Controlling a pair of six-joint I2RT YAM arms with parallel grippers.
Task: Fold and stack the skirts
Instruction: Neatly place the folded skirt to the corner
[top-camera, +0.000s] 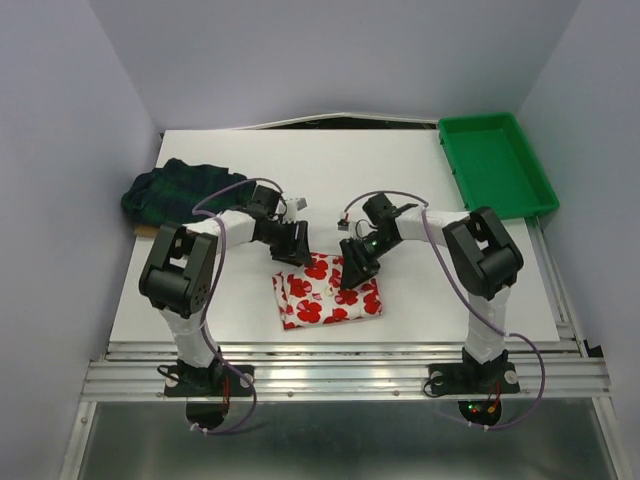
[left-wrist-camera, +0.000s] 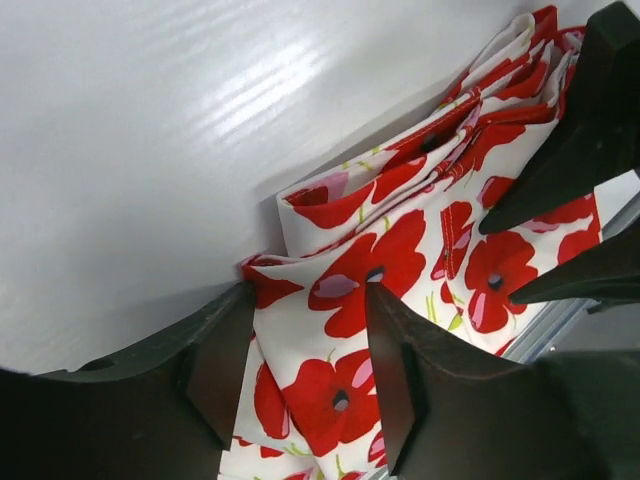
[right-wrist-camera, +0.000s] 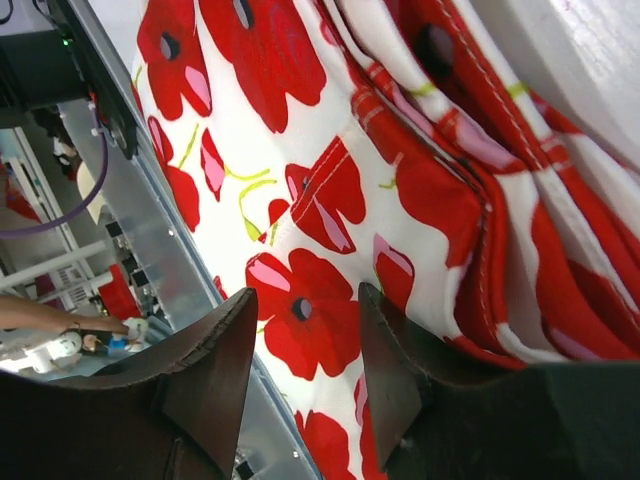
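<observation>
Top external view: flowered skirt (top-camera: 328, 291) looks folded, front-middle of the table (top-camera: 420, 180). Left gripper (top-camera: 298, 252) and right gripper (top-camera: 351, 278) hover over it, jaws apart, gripping nothing. Plaid skirt (top-camera: 170, 192) lies crumpled at far left, so I'd say roughly half remains.

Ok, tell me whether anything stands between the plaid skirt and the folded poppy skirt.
No object lies on the table between plaid skirt and poppy skirt. The left arm stretches across that path, and the left gripper and right gripper hover over it.
</observation>
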